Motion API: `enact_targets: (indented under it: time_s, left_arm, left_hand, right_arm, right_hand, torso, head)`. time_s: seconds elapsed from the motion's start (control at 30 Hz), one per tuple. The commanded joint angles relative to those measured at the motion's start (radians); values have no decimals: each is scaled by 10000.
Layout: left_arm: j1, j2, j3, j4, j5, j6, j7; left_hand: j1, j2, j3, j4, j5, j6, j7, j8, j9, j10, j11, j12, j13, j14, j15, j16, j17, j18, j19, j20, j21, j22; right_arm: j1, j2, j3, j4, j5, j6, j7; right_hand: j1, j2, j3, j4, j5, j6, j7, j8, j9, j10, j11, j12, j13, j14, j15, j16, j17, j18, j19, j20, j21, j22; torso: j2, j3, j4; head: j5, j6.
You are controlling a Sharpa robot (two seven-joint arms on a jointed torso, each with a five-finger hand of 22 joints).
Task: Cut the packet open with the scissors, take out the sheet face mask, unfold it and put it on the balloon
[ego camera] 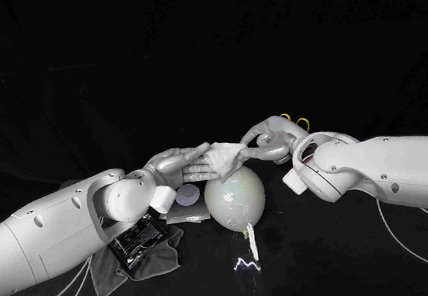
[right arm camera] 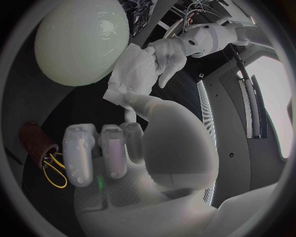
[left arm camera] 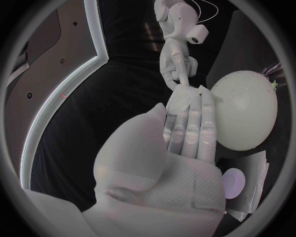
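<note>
Looking down from the head camera, you had the white, crumpled sheet face mask bunched and only partly unfolded just above the top of the pale, egg-shaped balloon, at the middle of the black table. Whether it touched the balloon you could not tell. Your left hand touched one side of the mask with its fingers stretched flat toward the centre. Your right hand pinched the opposite edge. Just beside the balloon, on the left-arm side, lay the silver foil packet with a round lilac mark. Nearer the left arm, a black tray-like object sat on a dark grey cloth.

From the left wrist, the left hand lay with straight fingers side by side and the mask at their tips. The right hand reached onto the mask from beyond. The balloon sat close beside the fingers, with the packet near it.

From the right wrist, the right hand held the nearest edge of the mask between thumb and a finger, the rest folded in. The left hand touched the far side. The balloon was just beside the mask. A dark red cylinder with yellow loops stood well apart from both hands.
</note>
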Motion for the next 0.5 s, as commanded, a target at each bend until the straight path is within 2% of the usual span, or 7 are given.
enact_targets:
  time_s: [0.03,0.2,0.3,0.37,0.4,0.43,0.5]
  left_arm:
    - [-2,32,9,2,80,311,76]
    - [-8,32,9,-5,79,324,136]
    - [-11,34,9,-9,78,300,247]
    - [-13,40,9,-11,78,289,343]
    - [-13,41,9,-11,78,285,366]
    - [-15,47,9,-11,77,267,443]
    - [-16,50,9,-13,77,255,503]
  left_hand:
    - [170,-175,214,-66,40,80,85,62,8,-64,16,-20,-15,-71,-18,-86,13,93,-60,-27,-51,11]
    - [413,-308,549,-194,34,97,70,92,4,-65,-2,-43,-20,-76,-31,-141,16,92,-65,-47,-54,15]
    - [810,-370,1245,-495,21,222,40,216,39,89,-33,-24,-22,-61,-52,-224,4,82,-67,-117,-42,25]
    - [971,-306,1768,-690,29,324,-30,340,90,286,-105,17,-19,-5,-97,-263,-9,77,-47,-166,-15,35]
    - [971,-306,1768,-690,29,324,-30,340,90,286,-105,17,-19,-5,-97,-263,-9,77,-47,-166,-15,35]
    - [1013,-279,2190,-817,31,375,-86,419,126,456,-160,39,-19,60,-134,-285,-20,75,-29,-203,8,41]
    - [937,-282,2371,-817,18,389,-111,456,145,519,-177,34,-23,89,-141,-300,-25,75,-11,-209,25,45]
  right_arm:
    - [6,-1,10,20,-3,-26,35]
    - [6,-5,10,22,1,-19,34]
    - [6,-5,10,26,4,-1,36]
    - [6,-6,10,32,5,22,37]
    - [6,-6,10,33,5,29,38]
    - [6,-7,10,35,5,55,39]
    - [6,-9,10,36,5,76,40]
  right_hand:
    - [-26,75,66,-21,25,67,-8,36,16,598,0,35,1939,1047,-52,43,2633,-155,934,-31,34,2552]
    - [-35,78,75,-26,25,66,-8,42,19,602,0,41,1944,1047,-53,43,2633,-156,935,-32,36,2553]
    - [-40,80,80,-29,25,66,-8,45,20,604,-1,44,1947,1047,-53,43,2633,-156,936,-32,38,2553]
    - [-40,80,80,-29,25,66,-8,45,20,604,-1,44,1947,1047,-53,43,2633,-156,936,-32,38,2553]
    - [-40,80,80,-29,25,66,-8,45,20,604,-1,44,1947,1047,-53,43,2633,-156,936,-32,38,2553]
    - [-40,80,80,-29,25,66,-8,45,20,604,-1,44,1947,1047,-53,43,2633,-156,936,-32,38,2553]
    - [-40,80,80,-29,25,66,-8,45,20,604,-1,44,1947,1047,-53,43,2633,-156,936,-32,38,2553]
  torso:
    - [1,-5,-7]
    - [3,2,-10]
    - [2,3,-9]
    - [2,3,-8]
    - [2,3,-8]
    - [2,-1,-7]
    - [2,-2,-7]
  head:
    - [4,-6]
    - [7,1]
    - [8,0]
    - [8,-2]
    - [8,-2]
    - [0,-5]
    - [0,-5]
